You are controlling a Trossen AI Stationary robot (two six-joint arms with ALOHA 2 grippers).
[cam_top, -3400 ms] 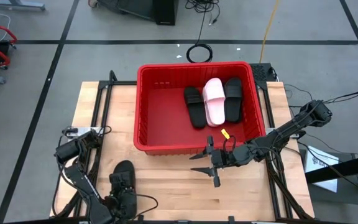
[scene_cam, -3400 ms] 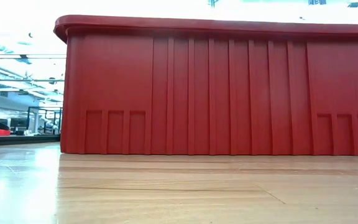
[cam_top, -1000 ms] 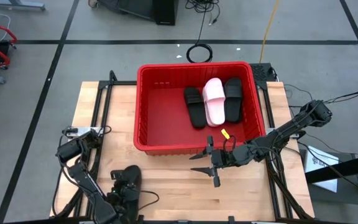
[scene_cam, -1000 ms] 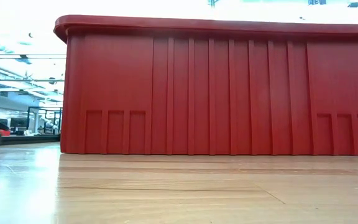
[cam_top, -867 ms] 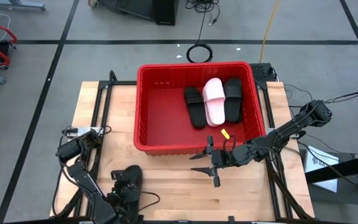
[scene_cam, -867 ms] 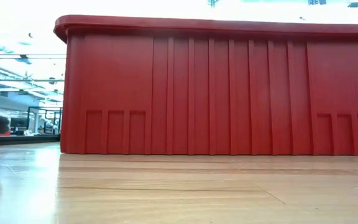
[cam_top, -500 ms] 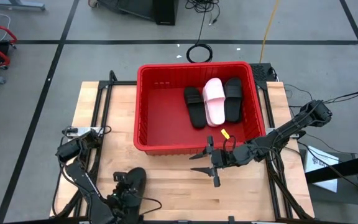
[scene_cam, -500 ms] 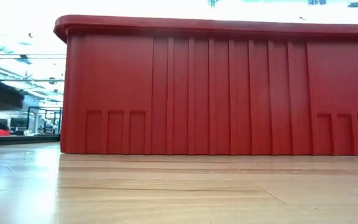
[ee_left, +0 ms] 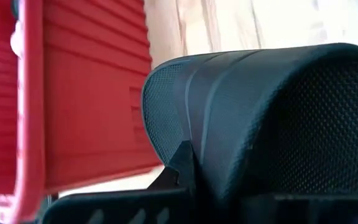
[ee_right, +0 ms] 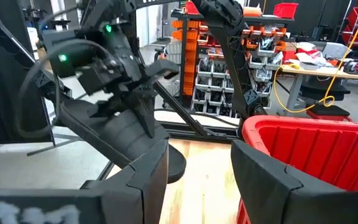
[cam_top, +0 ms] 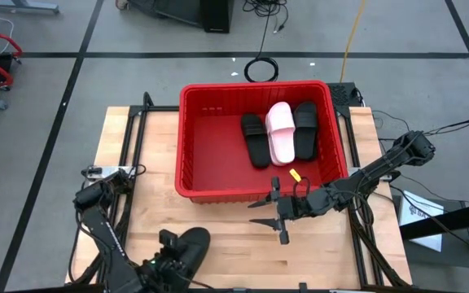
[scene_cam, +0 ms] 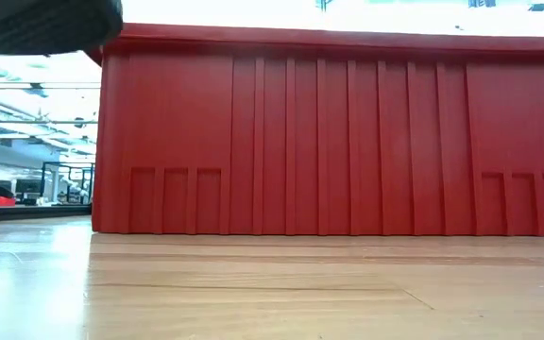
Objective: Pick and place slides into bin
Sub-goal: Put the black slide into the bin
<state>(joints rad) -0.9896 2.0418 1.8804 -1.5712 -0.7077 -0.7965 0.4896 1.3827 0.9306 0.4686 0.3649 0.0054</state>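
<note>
Black slide (cam_top: 192, 243), carried by the left hand (cam_top: 167, 259): shifted toward the bin and raised off the surface (cam_top: 243, 244) since the earlier frame. Clamped at its edge; judged light, flexible, grippy. Right hand (cam_top: 272, 214): spread, empty, beside the bin (cam_top: 187, 130). Three slides (cam_top: 280, 132) lodged inside.

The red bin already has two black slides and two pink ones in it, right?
Not quite. The high view shows the red bin with two black slides but only one pink slide, lying between them. Another black slide is outside the bin, held by the left pincer.
</note>
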